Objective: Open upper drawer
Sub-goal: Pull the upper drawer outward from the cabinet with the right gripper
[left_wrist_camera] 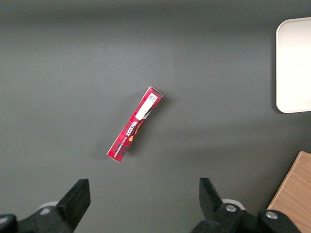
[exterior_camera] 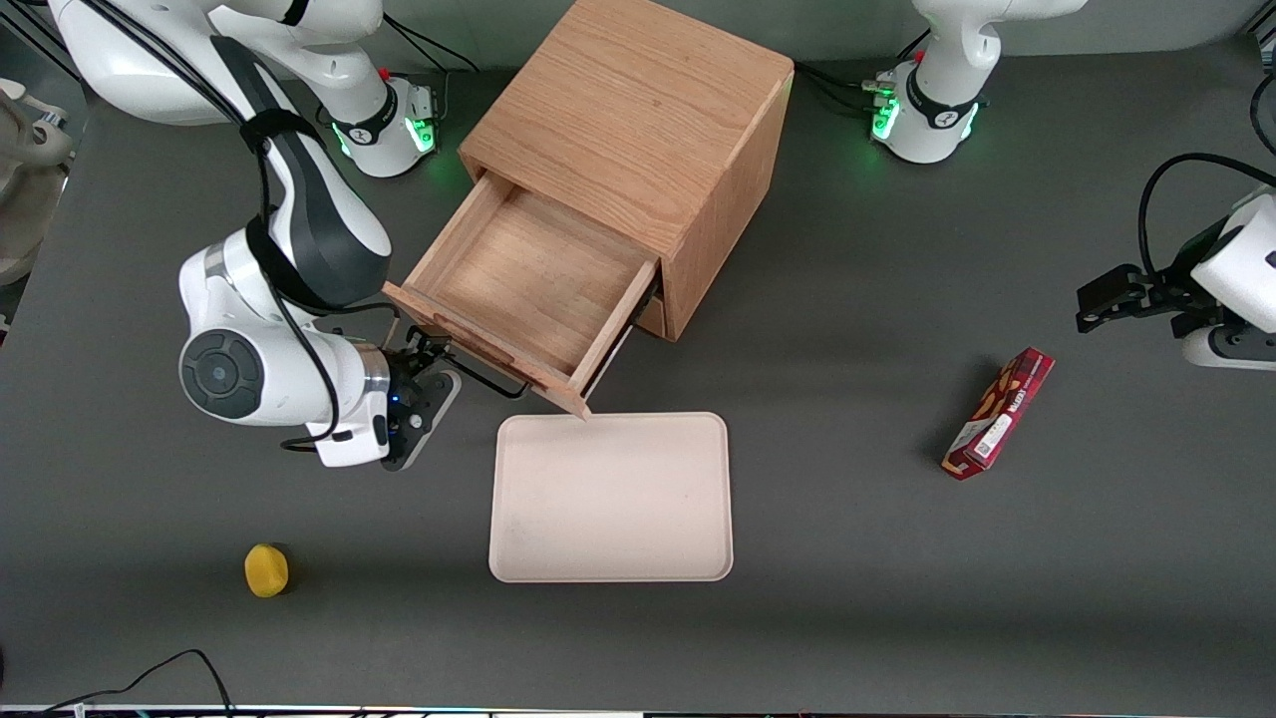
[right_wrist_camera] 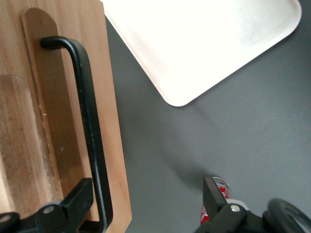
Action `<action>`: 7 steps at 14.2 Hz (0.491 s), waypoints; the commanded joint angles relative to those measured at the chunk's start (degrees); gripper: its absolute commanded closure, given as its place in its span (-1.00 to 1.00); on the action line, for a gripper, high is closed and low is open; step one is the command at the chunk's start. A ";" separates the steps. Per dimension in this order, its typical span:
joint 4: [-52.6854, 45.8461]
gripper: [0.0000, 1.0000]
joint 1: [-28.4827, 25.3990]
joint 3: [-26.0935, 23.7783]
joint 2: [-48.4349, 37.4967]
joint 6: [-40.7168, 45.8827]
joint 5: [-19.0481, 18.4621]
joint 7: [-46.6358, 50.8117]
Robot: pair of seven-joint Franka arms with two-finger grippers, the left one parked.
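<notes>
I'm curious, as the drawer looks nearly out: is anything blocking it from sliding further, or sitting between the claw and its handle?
Nothing separates the open gripper from the handle of the upper drawer. The drawer's front corner is high above the tray's edge, which does not obstruct further travel.

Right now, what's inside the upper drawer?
The upper drawer stands pulled out and shows only bare wood. Its innermost strip under the cabinet top is covered. The gripper, open, is at the black handle.
</notes>
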State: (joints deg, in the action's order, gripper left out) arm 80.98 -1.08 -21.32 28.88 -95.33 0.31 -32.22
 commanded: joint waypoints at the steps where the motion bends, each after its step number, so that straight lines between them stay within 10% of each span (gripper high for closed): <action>1: -2.32 -1.00 -0.41 0.23 1.18 1.55 -1.19 -1.18; 7: -7.32 -1.00 -0.58 2.85 -3.64 6.12 -1.54 -0.12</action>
State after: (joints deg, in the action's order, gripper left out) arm 76.55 -1.11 -20.41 28.16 -91.98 -0.24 -32.22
